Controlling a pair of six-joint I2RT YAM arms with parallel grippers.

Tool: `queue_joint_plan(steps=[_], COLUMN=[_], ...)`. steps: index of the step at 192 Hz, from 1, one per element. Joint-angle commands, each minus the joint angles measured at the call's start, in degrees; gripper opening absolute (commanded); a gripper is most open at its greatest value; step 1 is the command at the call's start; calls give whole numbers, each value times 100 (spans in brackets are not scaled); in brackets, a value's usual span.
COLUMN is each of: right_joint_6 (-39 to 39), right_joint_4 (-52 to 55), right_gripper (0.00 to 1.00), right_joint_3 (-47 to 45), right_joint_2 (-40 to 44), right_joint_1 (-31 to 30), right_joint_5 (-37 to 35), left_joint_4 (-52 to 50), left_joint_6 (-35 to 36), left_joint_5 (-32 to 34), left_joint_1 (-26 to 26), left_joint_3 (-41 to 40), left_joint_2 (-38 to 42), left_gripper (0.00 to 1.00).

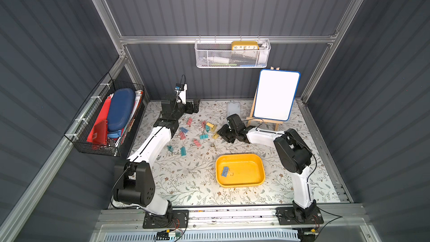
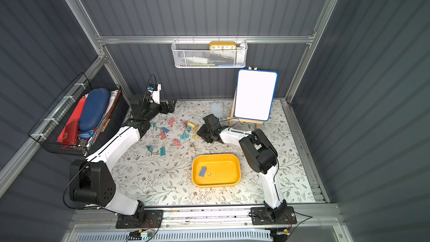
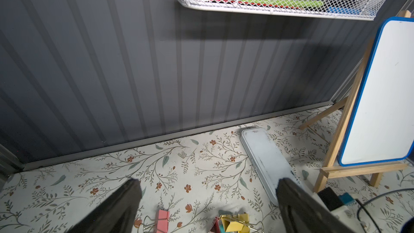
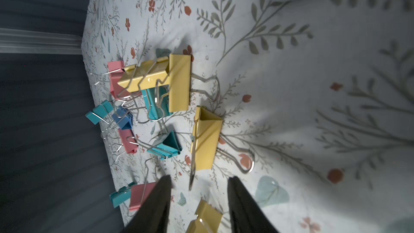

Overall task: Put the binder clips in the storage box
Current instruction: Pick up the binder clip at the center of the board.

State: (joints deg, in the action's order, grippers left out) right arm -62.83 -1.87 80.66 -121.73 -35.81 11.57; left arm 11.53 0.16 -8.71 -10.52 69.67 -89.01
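Observation:
Several binder clips in pink (image 1: 189, 121), blue (image 1: 183, 130), teal (image 1: 204, 136) and yellow (image 1: 210, 125) lie scattered mid-table. One blue clip (image 1: 225, 171) lies inside the yellow storage box (image 1: 251, 171), near its left side. My right gripper (image 1: 218, 133) sits low at the right edge of the pile. In the right wrist view its jaws (image 4: 199, 180) stand apart around a yellow clip (image 4: 205, 216) without touching it, and another yellow clip (image 4: 206, 140) lies just ahead. My left gripper (image 1: 195, 107) hangs wide open and empty near the back wall, a pink clip (image 3: 162, 219) below it.
A flat grey case (image 1: 233, 108) lies at the back beside a whiteboard on a wooden easel (image 1: 275, 95). A white mesh basket (image 1: 232, 53) hangs on the back wall and a black wire basket (image 1: 109, 117) on the left wall.

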Motion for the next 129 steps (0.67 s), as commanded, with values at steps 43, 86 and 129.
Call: queue_joint_plan(steps=[43,86,129], right_joint_6=[185,701,1292], right_joint_4=[-138,128,1509], right_gripper=[0,0,0], right_joint_3=[-124,-865,-1734], right_joint_2=[249,1745,4081], right_joint_1=[132,119,-190], right_joint_5=[198,551,373], left_joint_4=[-4,-13,-37], left_joint_6=[-62,-74,-78], left_joint_5=[-63,-66,-69], left_joint_1=[-2,-2,-2], left_joint_3=[179,185,202], left_joint_2=[-37,-33,-16], left_gripper=[99,99,99])
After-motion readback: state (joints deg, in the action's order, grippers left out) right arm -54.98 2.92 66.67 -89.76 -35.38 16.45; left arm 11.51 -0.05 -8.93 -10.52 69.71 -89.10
